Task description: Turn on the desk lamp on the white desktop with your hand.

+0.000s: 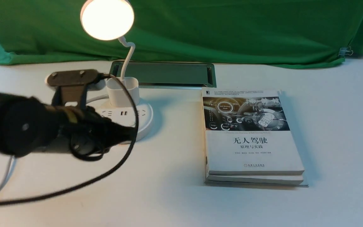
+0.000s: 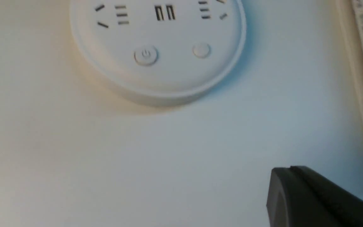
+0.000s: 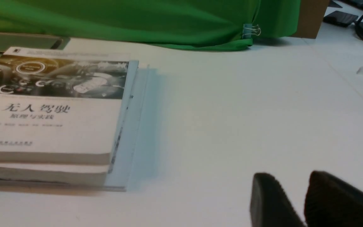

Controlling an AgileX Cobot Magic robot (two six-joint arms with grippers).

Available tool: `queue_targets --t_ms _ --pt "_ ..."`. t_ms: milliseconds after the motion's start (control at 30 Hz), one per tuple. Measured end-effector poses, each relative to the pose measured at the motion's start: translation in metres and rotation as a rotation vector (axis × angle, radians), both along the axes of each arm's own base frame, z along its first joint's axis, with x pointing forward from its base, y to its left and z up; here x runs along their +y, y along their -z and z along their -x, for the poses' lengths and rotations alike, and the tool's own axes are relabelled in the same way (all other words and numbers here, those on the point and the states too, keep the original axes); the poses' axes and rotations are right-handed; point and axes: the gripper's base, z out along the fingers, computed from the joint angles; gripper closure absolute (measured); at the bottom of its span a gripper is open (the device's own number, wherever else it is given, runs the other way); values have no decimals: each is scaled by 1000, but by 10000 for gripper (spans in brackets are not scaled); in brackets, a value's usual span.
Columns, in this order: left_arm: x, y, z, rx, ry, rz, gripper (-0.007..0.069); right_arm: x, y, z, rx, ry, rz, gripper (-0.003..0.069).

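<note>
The desk lamp stands at the back left of the white desktop [image 1: 169, 195]. Its round head [image 1: 107, 19] glows bright, above the bendy neck [image 1: 128, 58], the cup holder [image 1: 123, 90] and the round base [image 1: 145, 118]. In the left wrist view the base [image 2: 159, 75] shows sockets, a power button [image 2: 146, 55] and a second button [image 2: 201, 50]. My left gripper [image 1: 128, 132] is shut and empty; in the left wrist view it [image 2: 282, 176] hangs over bare desktop, short of the base and off to one side of the buttons. My right gripper [image 3: 291, 179] is slightly open and empty over bare desktop.
A stack of two white books [image 1: 250, 142] lies right of the lamp; it also shows in the right wrist view [image 3: 52, 119]. The metal-framed cable slot [image 1: 169, 74] sits behind the lamp. Green cloth [image 1: 232, 28] covers the back. A black cable [image 1: 121, 160] loops from my left arm.
</note>
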Motion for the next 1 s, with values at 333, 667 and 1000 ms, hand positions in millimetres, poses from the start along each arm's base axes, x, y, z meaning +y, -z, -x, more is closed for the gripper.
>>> queue_targets --t_ms 333,667,1000 --pt "59 -48 123 -597 -39 203 623 0 0 0 0 0 0 421" --pt "76 5 161 -652 -20 173 623 0 0 0 0 0 0 421" --pt "84 -5 170 -1131 1 -14 623 0 0 0 2 0 0 421"
